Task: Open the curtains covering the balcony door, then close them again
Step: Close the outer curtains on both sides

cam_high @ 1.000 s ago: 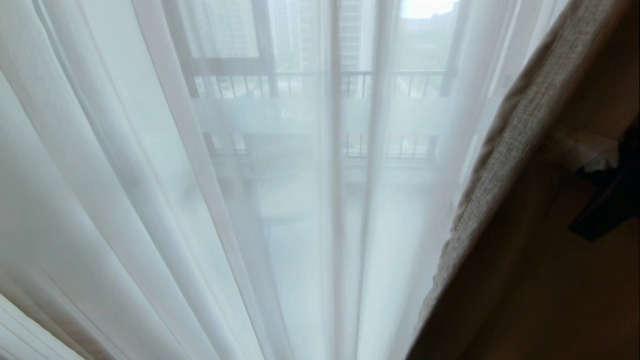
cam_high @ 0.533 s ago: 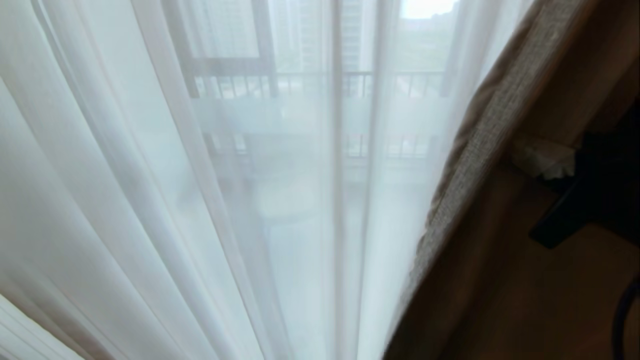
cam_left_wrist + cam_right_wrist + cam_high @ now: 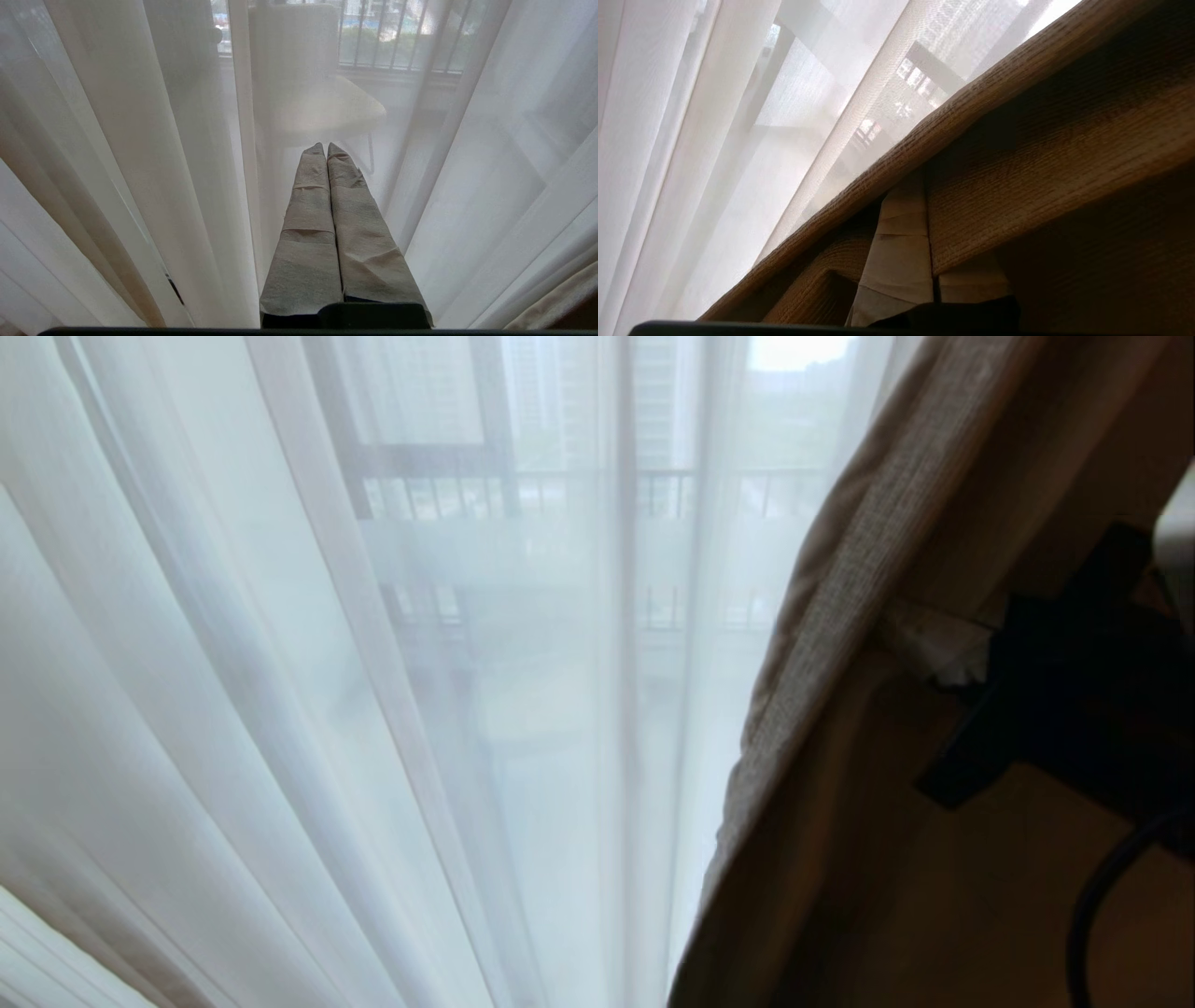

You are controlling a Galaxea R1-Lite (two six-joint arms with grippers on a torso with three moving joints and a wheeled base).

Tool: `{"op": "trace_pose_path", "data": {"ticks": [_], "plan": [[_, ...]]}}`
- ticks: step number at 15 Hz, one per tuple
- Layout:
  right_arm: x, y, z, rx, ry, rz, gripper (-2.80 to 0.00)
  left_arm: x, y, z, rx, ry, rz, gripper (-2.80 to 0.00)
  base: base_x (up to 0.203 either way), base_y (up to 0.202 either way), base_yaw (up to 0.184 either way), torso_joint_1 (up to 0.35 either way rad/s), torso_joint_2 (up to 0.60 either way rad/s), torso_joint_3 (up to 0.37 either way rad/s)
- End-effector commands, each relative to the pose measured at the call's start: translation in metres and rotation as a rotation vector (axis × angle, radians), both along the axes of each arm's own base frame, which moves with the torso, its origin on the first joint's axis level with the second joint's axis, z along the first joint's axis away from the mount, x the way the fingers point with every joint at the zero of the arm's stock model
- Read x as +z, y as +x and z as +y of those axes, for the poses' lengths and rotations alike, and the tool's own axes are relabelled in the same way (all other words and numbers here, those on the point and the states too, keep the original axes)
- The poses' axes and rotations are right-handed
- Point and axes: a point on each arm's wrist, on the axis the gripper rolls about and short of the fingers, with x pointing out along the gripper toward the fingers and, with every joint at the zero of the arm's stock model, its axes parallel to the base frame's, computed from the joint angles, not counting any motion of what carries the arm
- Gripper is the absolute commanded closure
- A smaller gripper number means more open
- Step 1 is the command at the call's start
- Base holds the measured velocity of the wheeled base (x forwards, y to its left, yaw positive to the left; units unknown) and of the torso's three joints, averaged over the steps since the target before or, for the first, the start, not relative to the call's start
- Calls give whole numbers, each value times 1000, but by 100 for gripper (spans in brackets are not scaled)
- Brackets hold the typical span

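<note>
1. Two layers make up the curtains: thin white sheers hanging in long vertical folds across the left and middle of the head view, and a thick beige-grey woven drape on the right.
2. The left hand hangs low before the sheers, its wrapped fingers pressed together with nothing between them; it looks parked.
3. Through the sheers the balcony door shows only dimly: dark frame bars and a pale frosted band across the glass, with railing bars beyond.
4. The drape's leading edge runs on a slant from upper right to lower middle, covering the right-hand part of the doorway.
5. The right hand is clenched on the drape just behind that edge, a fold of the brown weave pinched between its taped fingers; in the head view it shows as a dark shape behind the cloth.
6. Judged from this, the task is in its closing half or thereabouts: the sheers are fully across, the thick drape only part of the way.
7. What is left is to carry the drape across the middle and left of the glass, then let go.
8. The drape looks heavy and coarse; the sheers light, translucent and easily snagged.
</note>
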Motion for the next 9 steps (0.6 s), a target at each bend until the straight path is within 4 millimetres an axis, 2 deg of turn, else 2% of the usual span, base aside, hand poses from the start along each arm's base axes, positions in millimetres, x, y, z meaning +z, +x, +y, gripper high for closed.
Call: {"op": "trace_pose_path", "data": {"ticks": [1, 9], "plan": [[-5, 4, 8, 6, -24, -4, 0, 0, 0, 0, 1, -1, -1, 0, 0, 0, 0, 0, 0, 0], [-11, 10, 22, 2, -102, -107, 0, 0, 0, 0, 1, -1, -1, 0, 0, 0, 0, 0, 0, 0]]}}
